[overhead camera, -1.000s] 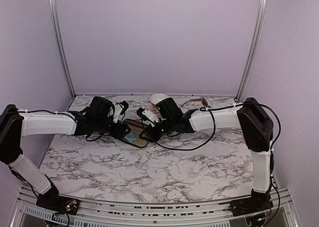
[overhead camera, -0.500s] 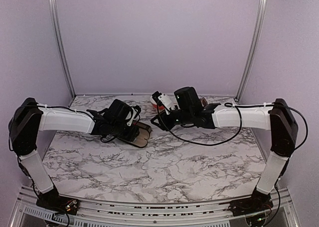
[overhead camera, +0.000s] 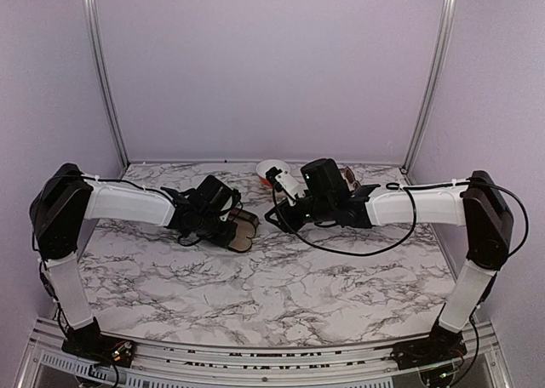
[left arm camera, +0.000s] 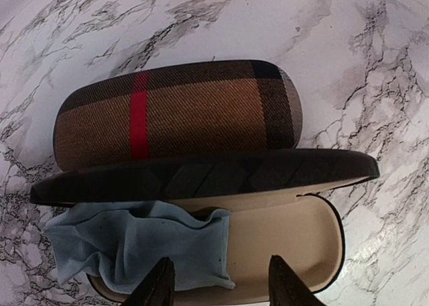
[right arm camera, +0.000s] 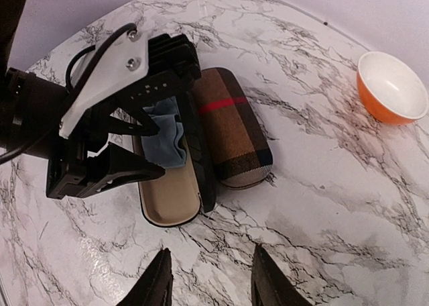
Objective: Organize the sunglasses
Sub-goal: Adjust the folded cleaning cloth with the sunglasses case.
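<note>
Left jaws, released and empty, hover over the open dark case point(left arm camera: 177, 111), whose cream-lined half holds a blue cloth point(left arm camera: 134, 245). Right jaws, likewise spread and empty, hang above the desk point(overhead camera: 298, 294) beside the case. Brown sunglasses point(overhead camera: 347, 177) lie near the far edge, largely hidden behind the right arm, right of the orange bowl point(right arm camera: 392, 88).

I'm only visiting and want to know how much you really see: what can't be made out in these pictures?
The sunglasses: no view clearly shows either pair. In the top view a brownish shape is partly hidden by the right arm and too small to identify.
In the left wrist view, the blue cloth hides whatever lies under it in the open case.
In the right wrist view, the left gripper covers part of that case.
</note>
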